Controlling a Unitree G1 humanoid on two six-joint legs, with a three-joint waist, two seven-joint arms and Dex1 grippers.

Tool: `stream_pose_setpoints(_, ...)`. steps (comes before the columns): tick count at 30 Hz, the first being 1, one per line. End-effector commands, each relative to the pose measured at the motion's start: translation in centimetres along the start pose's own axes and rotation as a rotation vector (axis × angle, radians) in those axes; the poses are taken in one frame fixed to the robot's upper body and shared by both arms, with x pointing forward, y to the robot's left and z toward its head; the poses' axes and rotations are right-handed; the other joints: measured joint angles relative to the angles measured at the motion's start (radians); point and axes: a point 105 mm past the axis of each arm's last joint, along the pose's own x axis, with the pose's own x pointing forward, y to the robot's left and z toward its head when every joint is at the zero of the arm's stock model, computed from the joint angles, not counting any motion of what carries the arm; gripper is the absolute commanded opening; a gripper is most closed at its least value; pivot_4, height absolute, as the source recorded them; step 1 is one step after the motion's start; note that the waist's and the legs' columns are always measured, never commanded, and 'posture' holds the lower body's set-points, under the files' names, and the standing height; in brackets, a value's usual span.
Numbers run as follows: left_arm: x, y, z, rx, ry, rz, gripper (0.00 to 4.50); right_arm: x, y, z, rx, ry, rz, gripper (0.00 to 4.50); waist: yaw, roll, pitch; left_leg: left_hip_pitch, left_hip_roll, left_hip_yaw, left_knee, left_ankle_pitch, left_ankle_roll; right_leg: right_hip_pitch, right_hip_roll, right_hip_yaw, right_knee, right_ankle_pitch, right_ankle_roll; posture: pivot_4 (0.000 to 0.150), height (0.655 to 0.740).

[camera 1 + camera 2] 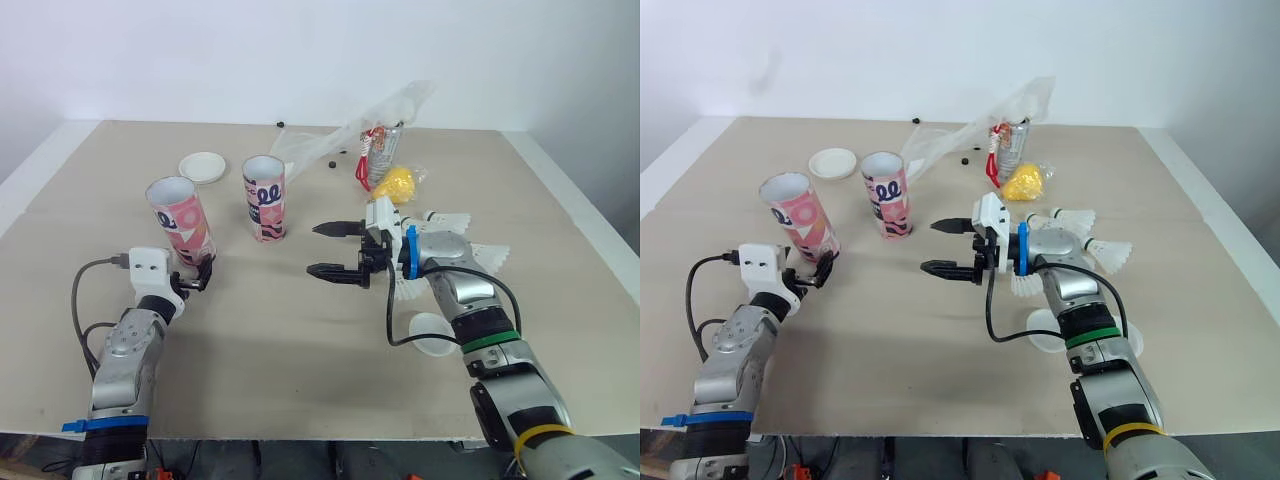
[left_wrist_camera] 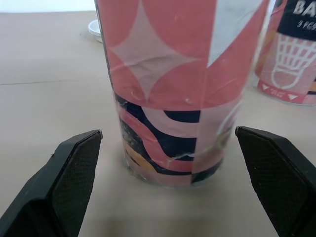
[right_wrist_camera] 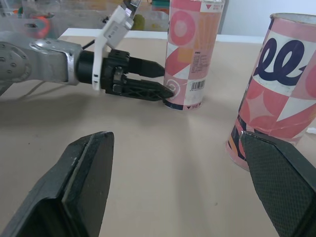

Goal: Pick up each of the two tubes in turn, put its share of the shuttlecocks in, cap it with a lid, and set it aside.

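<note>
Two open pink patterned tubes stand upright on the table. My left gripper is open at the base of the left tube; its fingers flank that tube on both sides with gaps, not touching. The second tube stands to its right. My right gripper is open and empty, hovering right of the second tube and pointing left. White shuttlecocks lie behind my right wrist. One white lid lies behind the tubes, another lid by my right forearm.
A clear plastic bag with a red-and-white packet lies at the back centre, a yellow object in front of it. Small black bits dot the far table. Table edges run left and right.
</note>
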Motion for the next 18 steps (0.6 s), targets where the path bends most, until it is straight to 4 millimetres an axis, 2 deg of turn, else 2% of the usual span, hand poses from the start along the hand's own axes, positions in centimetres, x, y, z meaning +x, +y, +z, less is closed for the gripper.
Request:
stream_pose_setpoints(1, 0.8, -0.2, 1.2, 0.035, -0.041, -0.035, 4.5, 0.2, -0.6, 2.1, -0.058, -0.046, -0.01, 4.38, 0.0, 0.0, 0.0, 0.0, 0.0, 0.0, 0.0, 0.0, 0.0, 0.0, 0.0, 0.0, 0.0, 0.0, 0.0, 0.15, 0.74)
stream_pose_setpoints(18, 3.6, 0.1, 1.4, 0.065, -0.039, -0.102, 4.5, 0.5, -0.6, 2.5, -0.061, -0.059, -0.014, 4.38, 0.0, 0.0, 0.0, -0.001, 0.0, 0.0, -0.001, 0.0, 0.0, -0.001, 0.0, 0.0, 0.0, 0.0, 0.0, 0.15, 0.74)
